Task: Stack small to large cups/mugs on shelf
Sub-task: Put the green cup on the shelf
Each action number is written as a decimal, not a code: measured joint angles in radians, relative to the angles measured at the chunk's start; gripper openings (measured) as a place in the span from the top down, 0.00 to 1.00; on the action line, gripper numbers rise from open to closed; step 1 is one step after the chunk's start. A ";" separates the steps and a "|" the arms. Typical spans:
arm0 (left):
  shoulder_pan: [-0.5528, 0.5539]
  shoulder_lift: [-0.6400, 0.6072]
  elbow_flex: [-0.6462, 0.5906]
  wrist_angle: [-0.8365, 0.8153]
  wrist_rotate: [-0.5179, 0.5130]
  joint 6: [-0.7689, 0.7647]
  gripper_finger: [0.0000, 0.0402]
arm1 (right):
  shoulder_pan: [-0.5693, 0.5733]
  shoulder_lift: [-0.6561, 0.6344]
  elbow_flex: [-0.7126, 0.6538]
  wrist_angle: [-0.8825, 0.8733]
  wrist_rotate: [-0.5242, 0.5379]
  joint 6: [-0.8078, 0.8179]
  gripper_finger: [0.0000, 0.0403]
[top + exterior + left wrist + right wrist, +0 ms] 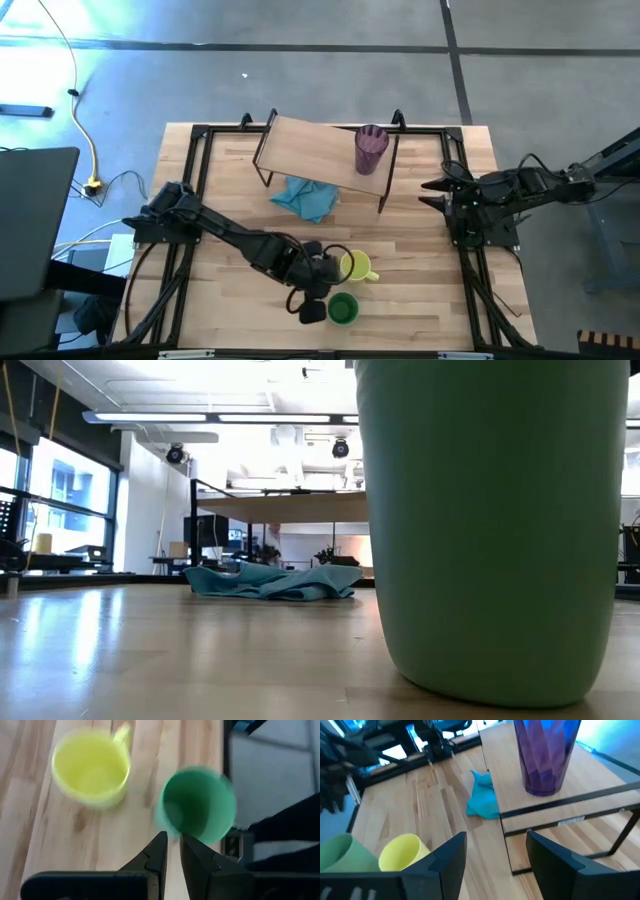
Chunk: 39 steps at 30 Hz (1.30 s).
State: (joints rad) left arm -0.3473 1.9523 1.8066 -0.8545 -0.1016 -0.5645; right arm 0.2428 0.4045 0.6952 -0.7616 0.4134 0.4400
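The green cup [343, 308] stands upright on the tabletop near the near edge and fills the low view [490, 530]. The yellow mug [356, 266] stands just beyond it, handle toward the right. My left gripper [318, 303] is above the green cup's left side, its fingers almost together [172, 840]. The purple tumbler [371, 148] stands upright on the right part of the shelf [310, 145]. My right gripper [432, 192] waits open near the table's right edge, facing the shelf [600, 775]. My left gripper has nothing between its fingertips and is above the green cup's rim [167, 827], on the side toward the table's left. It comes from above, pointing down; both fingers are still above the cup. The cup's base stays on the table.
A crumpled teal cloth [305, 197] lies on the table under the shelf's front edge. Black frame rails [190, 200] run along the table's left and right sides. Bare wood lies between the shelf and the two cups.
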 joint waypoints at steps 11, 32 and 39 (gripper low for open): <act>0.000 0.037 0.000 0.017 0.008 -0.049 0.90 | 0.000 -0.039 0.000 -0.005 0.025 -0.015 0.51; 0.042 0.034 0.001 0.109 0.062 -0.073 0.90 | 0.000 -0.041 0.000 -0.005 0.026 -0.022 0.51; 0.046 0.034 0.001 0.114 0.072 -0.072 0.88 | 0.000 -0.041 0.000 -0.005 0.026 -0.022 0.51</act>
State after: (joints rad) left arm -0.3009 1.9862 1.8072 -0.7403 -0.0299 -0.6361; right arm 0.2432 0.3637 0.6956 -0.7670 0.4390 0.4179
